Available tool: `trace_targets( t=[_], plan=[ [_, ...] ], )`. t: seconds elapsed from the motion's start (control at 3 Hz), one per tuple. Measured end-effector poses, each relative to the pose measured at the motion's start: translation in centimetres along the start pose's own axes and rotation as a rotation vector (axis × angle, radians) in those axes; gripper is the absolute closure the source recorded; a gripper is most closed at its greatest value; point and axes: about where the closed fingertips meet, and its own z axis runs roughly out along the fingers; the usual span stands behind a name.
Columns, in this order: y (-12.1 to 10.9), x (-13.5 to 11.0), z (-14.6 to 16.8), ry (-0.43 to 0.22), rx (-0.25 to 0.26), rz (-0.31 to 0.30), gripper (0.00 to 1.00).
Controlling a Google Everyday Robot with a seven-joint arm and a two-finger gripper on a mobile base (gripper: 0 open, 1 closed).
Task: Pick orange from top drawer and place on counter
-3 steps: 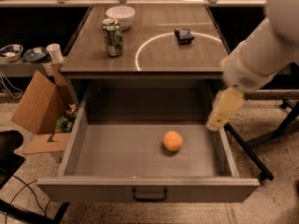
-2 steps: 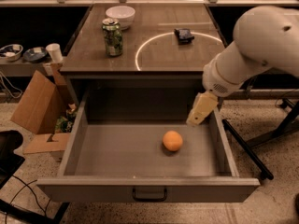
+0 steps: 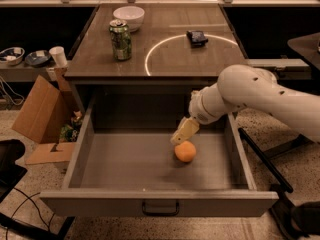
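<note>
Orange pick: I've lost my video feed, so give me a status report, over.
Claw low inside the open top drawer, just above the orange. Orange on drawer floor, not lifted. Nothing between them.

Overall: dim, with a warm yellowish cast.
Source: light falls from above; the counter (image 3: pixel 200 59) at upper centre is the brightest large surface.
Glare: a pale sheen lies across the counter's far end; the circle (image 3: pixel 150 54), the bowl (image 3: pixel 127 15) and the top of the arm (image 3: pixel 250 91) shine palest.
Shadows: the back of the drawer (image 3: pixel 100 206) under the counter is dark, and its left inner wall is shaded.
Gripper: the gripper (image 3: pixel 177 140), just right of frame centre and just above the orange (image 3: pixel 185 152), is shaded underneath.
Orange: lit on top, darker beneath.
Dark zones: upper left and upper right beside the counter are nearly black; the lower corners are murky.
</note>
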Motion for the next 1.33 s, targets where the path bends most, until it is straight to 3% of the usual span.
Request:
trace_targets(
  t=[0.33,1.33],
  plan=[
    [1.3,0.5,3.2,-0.032,-0.028,0.016,0.00],
    [5.5,3.7,7.1,-0.037,-0.102,0.075,0.00]
  ],
)
